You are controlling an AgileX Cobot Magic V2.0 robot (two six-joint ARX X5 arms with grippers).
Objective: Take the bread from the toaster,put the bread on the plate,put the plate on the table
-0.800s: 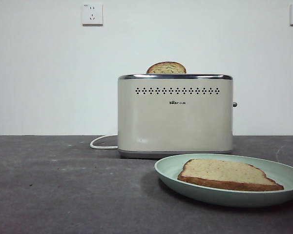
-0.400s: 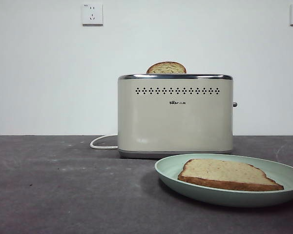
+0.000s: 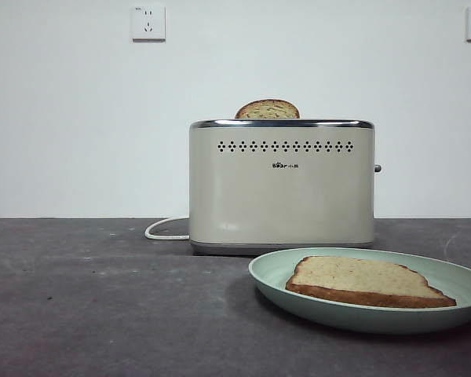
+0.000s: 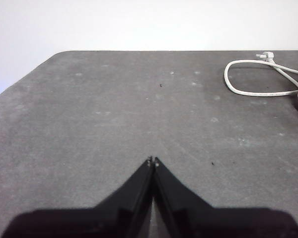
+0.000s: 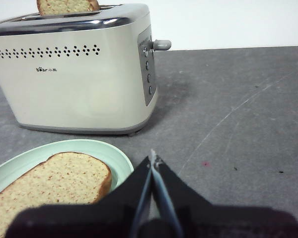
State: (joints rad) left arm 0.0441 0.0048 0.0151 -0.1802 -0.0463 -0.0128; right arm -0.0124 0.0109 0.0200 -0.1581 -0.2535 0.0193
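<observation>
Start at your left: the left gripper [image 4: 152, 161] hangs over bare table [image 4: 114, 114] with its jaws pressed together, tips touching and nothing between them. The white cord [image 4: 258, 79] loops well off to one side of it, and only a sliver of the toaster's corner shows at the edge of that wrist view, so the bread and plate lie nowhere near this claw.

Moving across in the front view, the cord [image 3: 163, 229] runs in behind the cream toaster [image 3: 281, 188], which stands upright at the middle of the table [image 3: 102, 298]. A second slice [image 3: 268, 109] pokes its rounded top out of the slot.

Just in front of the toaster and to its right, the pale green plate [image 3: 271, 275] sits flat on the table with the bread [image 3: 365, 280] lying flat on it (crust edge facing you).

At your right, the right gripper [image 5: 153, 159] is also closed tight and empty. The plate's rim [image 5: 116, 158] sits just beside its tips, the bread [image 5: 49, 181] a little further along the plate, apart from the jaws, and the toaster [image 5: 74, 79] stands beyond.
</observation>
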